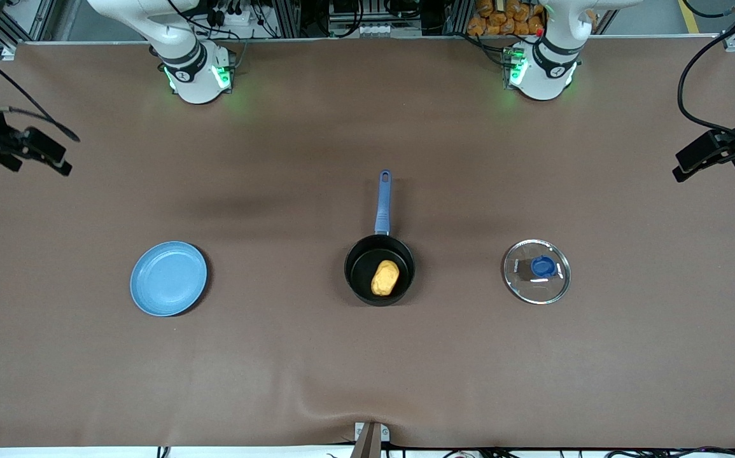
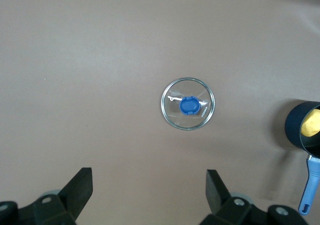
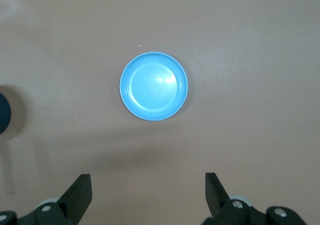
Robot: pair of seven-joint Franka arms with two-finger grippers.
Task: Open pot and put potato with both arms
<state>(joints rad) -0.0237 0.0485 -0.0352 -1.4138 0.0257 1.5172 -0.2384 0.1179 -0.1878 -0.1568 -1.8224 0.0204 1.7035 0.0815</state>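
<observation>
The pot point(image 1: 379, 270) stands uncovered on the brown worktop point(image 1: 367, 369), about midway between the two arms' ends and slightly nearer the front-camera edge than the base edge. Its long blue handle point(image 1: 383, 202) points straight toward the edge where the arms' bases stand. The potato point(image 1: 385, 278) lies inside the pot on its black floor.

The glass lid point(image 1: 536, 271) with blue knob rests flat on the worktop beside the pot, toward the left arm's end, well apart from it. The blue plate point(image 1: 168, 278) lies beside the pot toward the right arm's end, also well apart.

The left gripper point(image 2: 149, 197) hangs high over the left arm's end of the worktop, fingers spread wide, holding nothing. The right gripper point(image 3: 148, 197) hangs high over the right arm's end, fingers likewise spread wide and holding nothing. Both arms are clear of the objects.
</observation>
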